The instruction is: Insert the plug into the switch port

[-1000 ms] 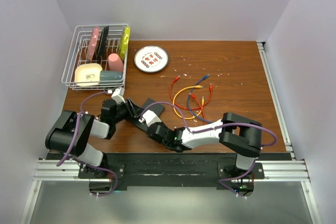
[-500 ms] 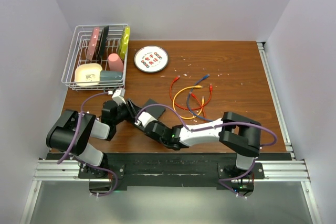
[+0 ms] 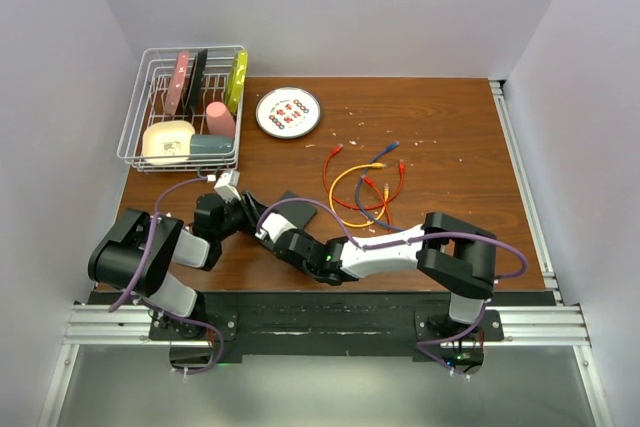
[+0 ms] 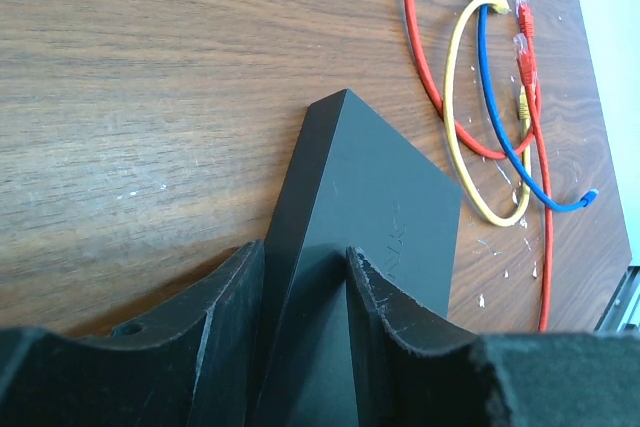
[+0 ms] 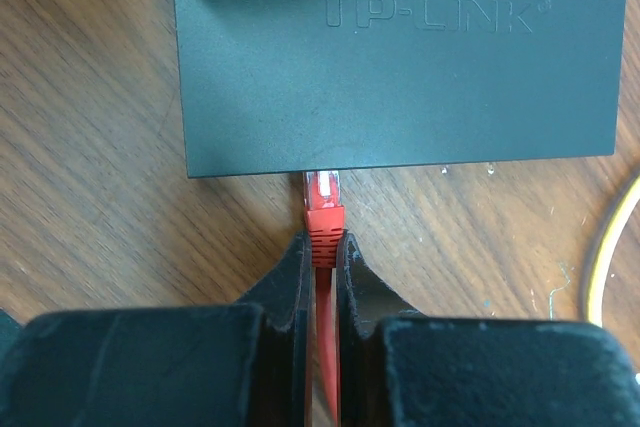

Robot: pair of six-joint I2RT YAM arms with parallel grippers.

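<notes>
The switch (image 5: pixel 390 57) is a flat black box lying on the wooden table, also seen in the top view (image 3: pixel 293 201). My left gripper (image 4: pixel 300 282) is shut on its near end, one finger on each side; in the top view the left gripper (image 3: pixel 248 213) sits at the switch's left end. My right gripper (image 5: pixel 322 252) is shut on a red plug (image 5: pixel 322 209) by its boot. The plug's clear tip meets the switch's near edge, left of its middle. The ports themselves are hidden. Seen from above, the right gripper (image 3: pixel 270 236) lies just below the switch.
Loose red, yellow and blue cables (image 3: pixel 365 184) lie coiled right of the switch; the yellow cable (image 4: pixel 465 127) shows past it. A wire dish rack (image 3: pixel 185 107) stands at the back left, and a round white plate (image 3: pixel 288 112) lies beside it. Crumbs dot the wood.
My right gripper has only shifted and turned a little with the red plug, at the switch's edge. The left gripper has kept its grip and hardly shifted.
</notes>
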